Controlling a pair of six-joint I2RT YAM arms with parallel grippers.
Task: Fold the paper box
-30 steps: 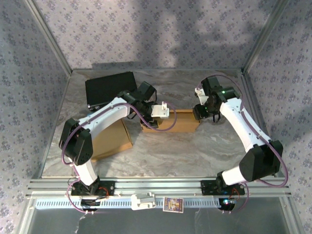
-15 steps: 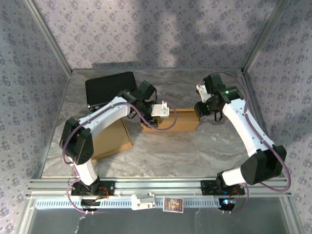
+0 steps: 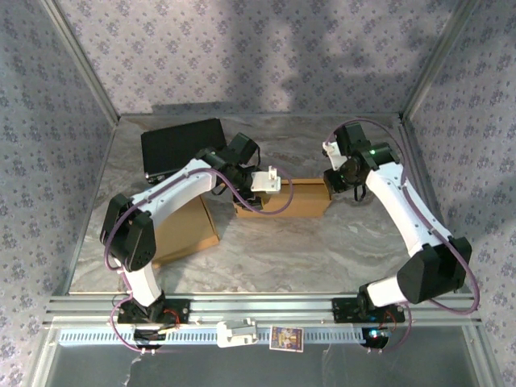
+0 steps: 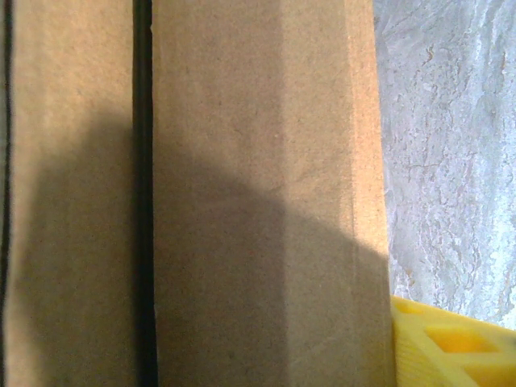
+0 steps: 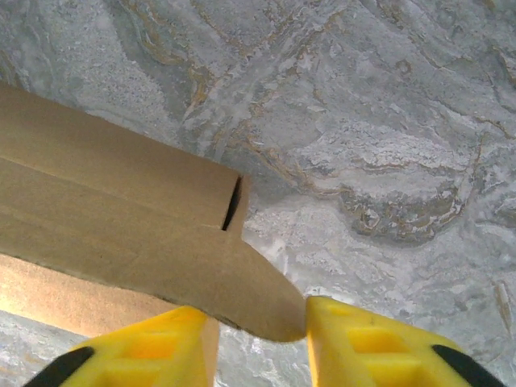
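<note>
Flowered purple walls (image 3: pixel 258 56) on three sides; grey marbled tabletop (image 3: pixel 322 242); metal rail (image 3: pixel 266 306) along near edge.

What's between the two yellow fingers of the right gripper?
A rounded brown flap of the paper box fills the gap between the fingers of the right gripper, as the right wrist view shows. Whether it is pinched is unclear.

Even overhead light, soft shadows, blurry wrist close-ups
</note>
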